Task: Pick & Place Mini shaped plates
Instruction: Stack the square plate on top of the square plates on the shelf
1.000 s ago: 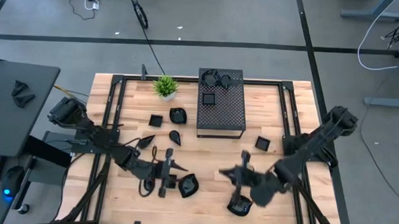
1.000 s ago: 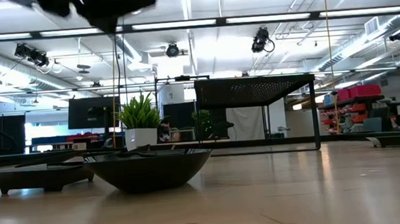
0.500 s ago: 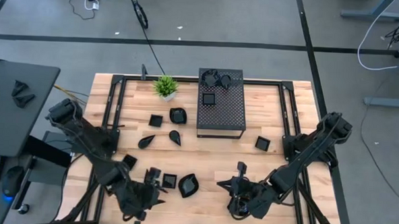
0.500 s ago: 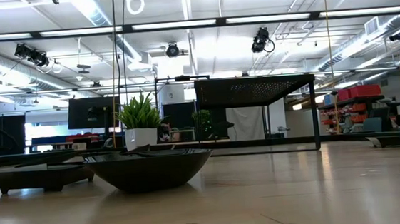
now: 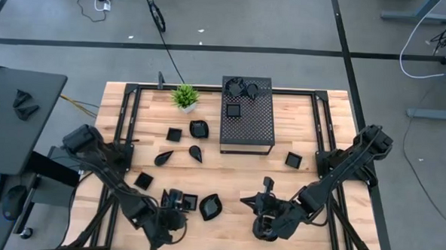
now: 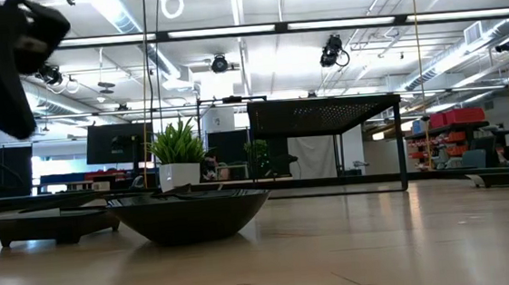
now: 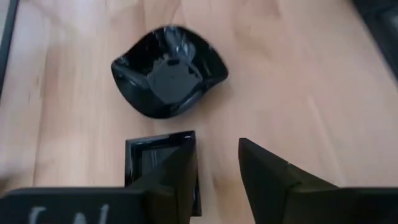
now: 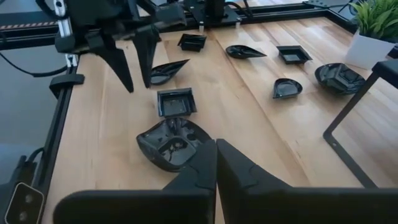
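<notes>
Small glossy black mini shaped plates lie scattered on the wooden table. A square one (image 7: 160,163) and a leaf-shaped one (image 7: 168,71) rest flat near the front edge. My left gripper (image 7: 217,171) hangs open over the square plate's right edge, tipped downward, touching nothing. It also shows as my left gripper (image 8: 132,57) in the right wrist view. My right gripper (image 8: 215,163) is shut and empty, to the right of the leaf plate (image 5: 210,206). More plates (image 5: 198,128) lie farther back.
A black perforated box (image 5: 246,130) stands at the back centre with plates (image 5: 233,109) on its top. A small potted plant (image 5: 185,98) sits to its left. Black frame rails (image 5: 124,136) run along the table's sides. The leaf-shaped plate lies between the two grippers.
My left gripper has drawn back toward the table's near left corner and tipped more steeply downward, uncovering a square plate at the left. My right gripper has sunk a little. The plates have stayed where they were.
</notes>
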{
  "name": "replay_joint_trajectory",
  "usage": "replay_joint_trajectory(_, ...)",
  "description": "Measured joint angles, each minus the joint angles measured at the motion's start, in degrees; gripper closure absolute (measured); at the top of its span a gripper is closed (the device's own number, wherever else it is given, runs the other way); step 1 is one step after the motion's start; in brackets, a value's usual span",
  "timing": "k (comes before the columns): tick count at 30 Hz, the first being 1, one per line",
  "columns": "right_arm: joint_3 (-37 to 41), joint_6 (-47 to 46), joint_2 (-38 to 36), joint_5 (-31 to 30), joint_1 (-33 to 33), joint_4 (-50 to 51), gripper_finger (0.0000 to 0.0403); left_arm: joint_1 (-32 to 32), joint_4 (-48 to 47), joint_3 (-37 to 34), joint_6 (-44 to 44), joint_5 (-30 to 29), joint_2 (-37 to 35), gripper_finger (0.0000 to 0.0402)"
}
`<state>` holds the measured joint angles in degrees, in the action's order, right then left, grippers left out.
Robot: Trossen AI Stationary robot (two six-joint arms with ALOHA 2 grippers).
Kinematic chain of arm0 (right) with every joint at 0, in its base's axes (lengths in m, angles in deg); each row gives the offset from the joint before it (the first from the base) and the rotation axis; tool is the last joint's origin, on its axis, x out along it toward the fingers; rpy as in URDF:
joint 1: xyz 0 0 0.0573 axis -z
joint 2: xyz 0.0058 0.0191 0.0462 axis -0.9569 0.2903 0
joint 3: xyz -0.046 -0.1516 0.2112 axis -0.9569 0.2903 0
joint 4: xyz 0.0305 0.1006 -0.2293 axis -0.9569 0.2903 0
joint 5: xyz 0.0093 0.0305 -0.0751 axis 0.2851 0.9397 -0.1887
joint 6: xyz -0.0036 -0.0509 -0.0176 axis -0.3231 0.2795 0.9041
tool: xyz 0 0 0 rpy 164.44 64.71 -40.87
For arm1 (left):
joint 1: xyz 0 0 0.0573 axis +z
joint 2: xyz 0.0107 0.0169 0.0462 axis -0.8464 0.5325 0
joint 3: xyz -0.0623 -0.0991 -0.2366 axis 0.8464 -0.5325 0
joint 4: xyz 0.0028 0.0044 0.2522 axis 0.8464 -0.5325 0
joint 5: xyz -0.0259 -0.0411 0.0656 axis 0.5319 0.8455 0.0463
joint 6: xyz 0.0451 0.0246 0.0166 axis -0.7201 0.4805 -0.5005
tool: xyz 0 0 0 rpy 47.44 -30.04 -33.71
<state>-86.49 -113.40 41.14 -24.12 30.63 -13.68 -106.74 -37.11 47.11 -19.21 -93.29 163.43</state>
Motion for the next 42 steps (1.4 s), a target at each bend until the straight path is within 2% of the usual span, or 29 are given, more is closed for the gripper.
replay_joint_trajectory(7,0.0,0.0,0.0,0.0,0.8,0.0,0.0395,0.9,0.1,-1.4,0.0,2.0,1.9,0.0235)
replay_joint_trajectory(13,0.0,0.0,0.0,0.0,0.8,0.0,0.0395,1.0,5.9,-6.8,0.4,2.5,1.9,0.0235)
replay_joint_trajectory(21,0.0,0.4,0.0,0.0,0.8,0.0,0.0395,1.8,7.8,-8.4,-1.0,-1.0,1.9,0.0278)
replay_joint_trajectory(37,0.0,0.2,0.0,0.0,0.8,0.0,0.0395,2.6,8.2,-8.3,-2.1,1.1,1.9,0.0392)
replay_joint_trajectory(42,0.0,0.2,0.0,0.0,0.8,0.0,0.0395,2.6,8.4,-8.3,-2.1,0.9,1.9,0.0397)
